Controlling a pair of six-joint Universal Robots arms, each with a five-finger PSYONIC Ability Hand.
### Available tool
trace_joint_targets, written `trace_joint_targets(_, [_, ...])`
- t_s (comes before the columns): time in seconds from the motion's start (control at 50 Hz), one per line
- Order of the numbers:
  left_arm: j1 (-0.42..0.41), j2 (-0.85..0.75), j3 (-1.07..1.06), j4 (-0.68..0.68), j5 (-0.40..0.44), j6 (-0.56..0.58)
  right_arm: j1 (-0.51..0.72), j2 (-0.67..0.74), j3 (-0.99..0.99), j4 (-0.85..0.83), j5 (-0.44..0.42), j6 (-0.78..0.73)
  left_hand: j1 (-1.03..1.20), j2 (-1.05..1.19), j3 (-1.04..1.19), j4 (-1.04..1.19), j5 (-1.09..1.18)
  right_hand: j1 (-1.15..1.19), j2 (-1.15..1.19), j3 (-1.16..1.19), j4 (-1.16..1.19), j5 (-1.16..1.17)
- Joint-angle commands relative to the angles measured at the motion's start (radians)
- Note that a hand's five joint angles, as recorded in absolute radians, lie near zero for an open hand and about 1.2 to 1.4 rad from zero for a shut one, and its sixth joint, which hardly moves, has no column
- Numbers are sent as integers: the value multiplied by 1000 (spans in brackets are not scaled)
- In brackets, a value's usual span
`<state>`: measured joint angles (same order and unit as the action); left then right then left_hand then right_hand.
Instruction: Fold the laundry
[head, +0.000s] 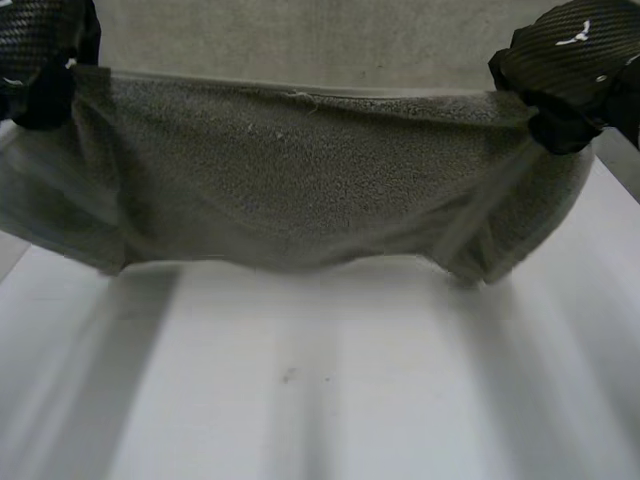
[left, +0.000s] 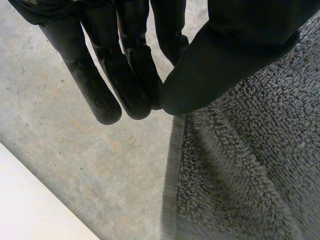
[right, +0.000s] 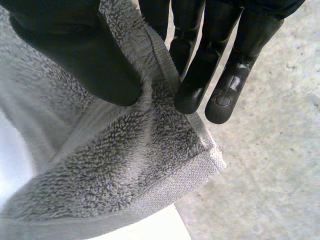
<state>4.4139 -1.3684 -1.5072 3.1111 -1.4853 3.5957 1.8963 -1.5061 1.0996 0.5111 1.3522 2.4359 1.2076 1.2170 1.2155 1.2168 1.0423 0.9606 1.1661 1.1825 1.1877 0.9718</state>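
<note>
White desk (head: 320, 400) spreads wide and open on the near side of a grey terry towel (head: 300, 190), with a small dark speck (head: 288, 375) on it; beyond the desk's far edge lies a grey concrete floor (head: 300, 40). The towel hangs stretched between the two arms, its top edge running nearly straight from one to the other. Its lower edge sags towards the desk, lowest at the two ends; I cannot tell whether it touches the surface. The left robot hand (head: 40, 60) holds the towel's top left end: in the left wrist view its thumb presses the pile against nearly straight fingers (left: 132, 95), right at the towel's side edge. The right robot hand (head: 570, 80) holds the top right end, thumb on the towel's face and fingers (right: 192, 95) behind the flat woven hem (right: 200, 135), pinching the cloth just beside its corner.
</note>
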Motion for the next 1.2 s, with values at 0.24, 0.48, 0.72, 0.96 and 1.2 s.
trace_joint_targets(0.24, [-10, -611, 128, -132, -3, 83, 76, 507, -88, -3, 157, -136, 189, 179, 181, 179, 179, 436, 230, 214, 209, 250])
trace_joint_targets(0.48, [-13, -735, 722, -101, -29, 63, 129, 557, -497, -470, 320, -84, 189, 179, 181, 179, 179, 436, 230, 214, 209, 250])
trace_joint_targets(0.72, [4, -522, 563, 147, -58, -101, 129, 296, -115, -841, 285, -29, 189, 179, 181, 179, 179, 436, 230, 214, 209, 250])
trace_joint_targets(0.96, [19, -554, -32, 279, -35, -71, 124, 394, 245, -728, 234, -25, 189, 179, 181, 179, 179, 436, 230, 214, 209, 250])
trace_joint_targets(1.2, [24, -655, -269, 291, 36, 135, 121, 400, 405, -594, 232, 37, 189, 179, 181, 179, 179, 436, 230, 214, 209, 250])
